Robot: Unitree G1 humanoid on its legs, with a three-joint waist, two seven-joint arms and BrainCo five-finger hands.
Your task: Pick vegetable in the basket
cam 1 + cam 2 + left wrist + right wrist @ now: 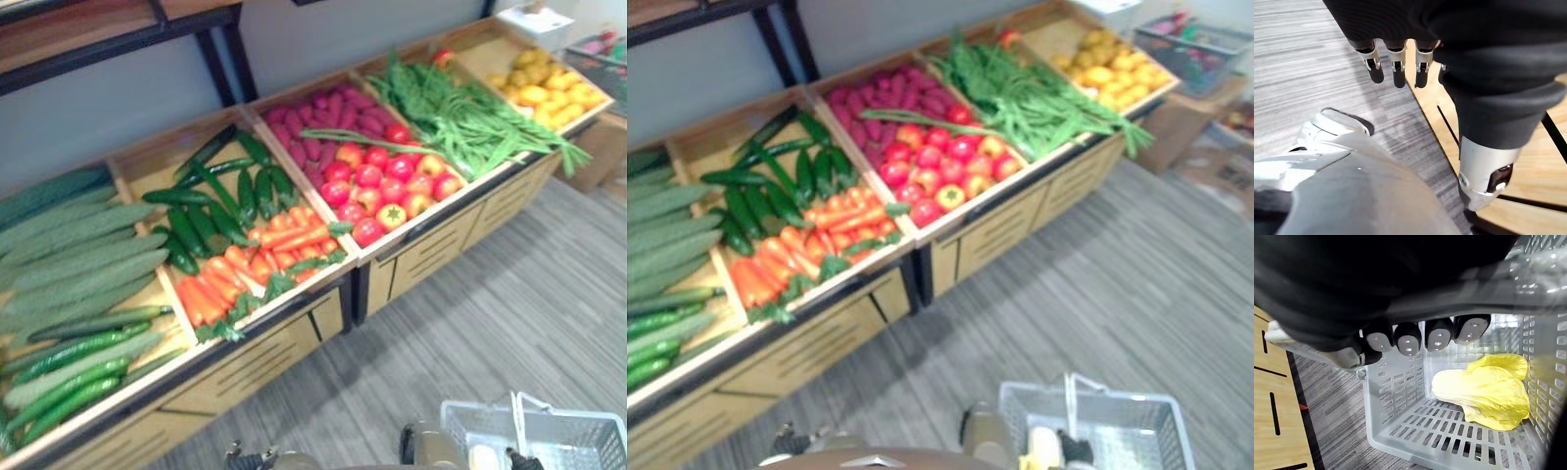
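the left robot hand (pixel 1395 66) hangs with fingers straight and loose, holding nothing, close by the front panel of the wooden surface (pixel 257 358). lifted carelessly, it could knock that edge. on the surface lie, left to right, pale gourds (pixel 78 255), dark cucumbers (pixel 211 211), carrots (pixel 250 264), tomatoes (pixel 387 191) and green beans (pixel 460 122). a poor grip on one carrot could roll its neighbours off. the right robot hand (pixel 1439 337) is curled round the handle of the grey basket (pixel 1396 396), which holds a yellow cabbage (pixel 1484 391). the basket may swing during a reach.
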